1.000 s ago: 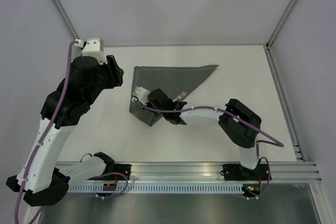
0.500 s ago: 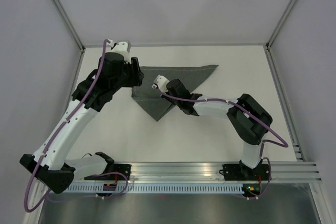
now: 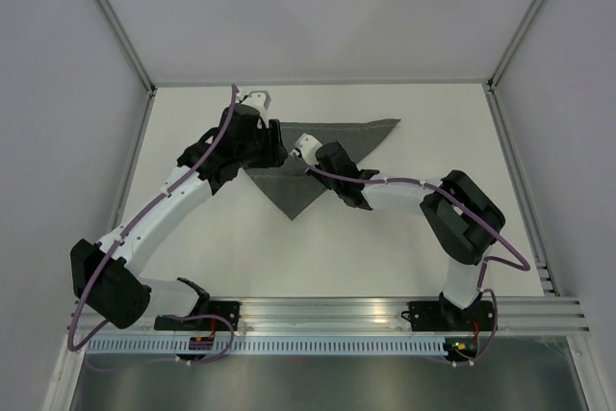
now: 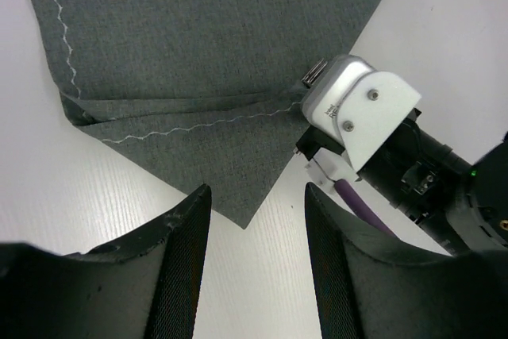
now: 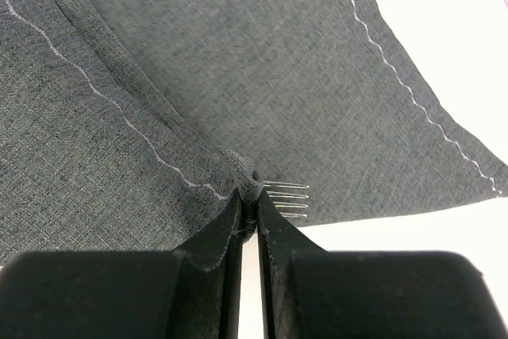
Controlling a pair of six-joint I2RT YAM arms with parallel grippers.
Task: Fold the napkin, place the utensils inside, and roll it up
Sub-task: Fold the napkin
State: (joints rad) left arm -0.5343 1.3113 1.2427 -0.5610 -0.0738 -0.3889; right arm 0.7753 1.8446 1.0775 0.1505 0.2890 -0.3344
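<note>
Looking down on the napkin (image 3: 364, 135): lying mid-surface toward the far side, folded into a triangle, long edge far, point aimed at the arm bases. Plenty of bare white surface (image 3: 438, 141) all round it.

Over to the right tool (image 5: 248, 206): clamped narrow, nipping a bunched ridge of the napkin's stitched hem right at the fingertips. Just past that pinch, spotting the thin metal tines of a utensil (image 5: 287, 198) poking out from under the fold, resting on the lower layer of cloth. Can't see the rest of it.

Now to the left tool (image 4: 255, 196): spread wide, gripping nothing, hanging above the napkin's left side, just beside the right arm's white wrist camera (image 4: 361, 113). Not touching the cloth.
</note>
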